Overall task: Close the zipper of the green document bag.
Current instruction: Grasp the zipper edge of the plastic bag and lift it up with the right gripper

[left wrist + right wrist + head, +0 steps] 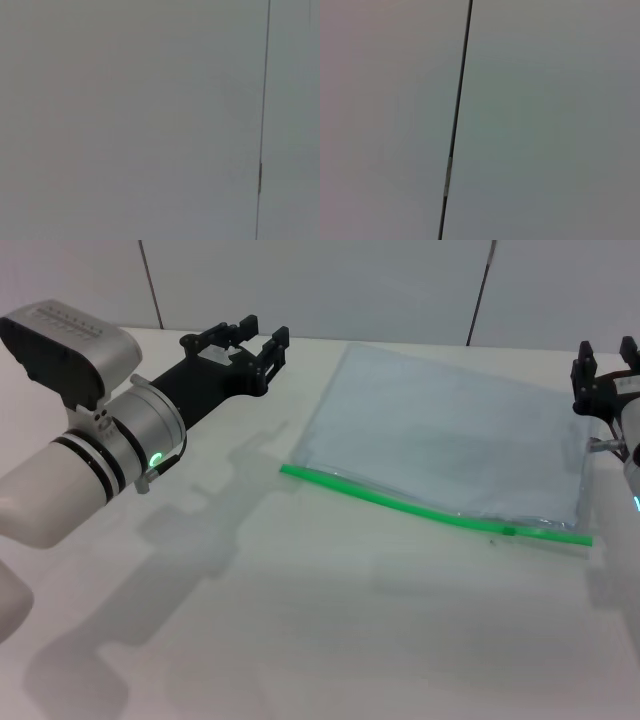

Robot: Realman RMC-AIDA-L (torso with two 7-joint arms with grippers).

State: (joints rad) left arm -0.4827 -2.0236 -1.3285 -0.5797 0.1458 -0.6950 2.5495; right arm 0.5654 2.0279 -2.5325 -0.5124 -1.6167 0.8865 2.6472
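The bag lies flat toward the desk's far right corner, its zipper along the near edge, slider toward the right end. The left gripper hovers left of it, fingers spread, empty. The right gripper hangs at the bag's right edge.

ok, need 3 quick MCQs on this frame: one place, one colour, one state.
1. Where does the slider sit on the zipper?
A. near the robot's right end
B. at the robot's left end
C. dead centre

2. What colour is the zipper strip?
A. red
B. bright green
C. black

3. What is the left gripper holding?
A. the bag
B. the slider
C. nothing

Answers:
1 A: the slider lies close to the right end of the zipper.
2 B: the strip edging the green document bag is bright green.
3 C: the left gripper hovers apart from the bag, jaws open.
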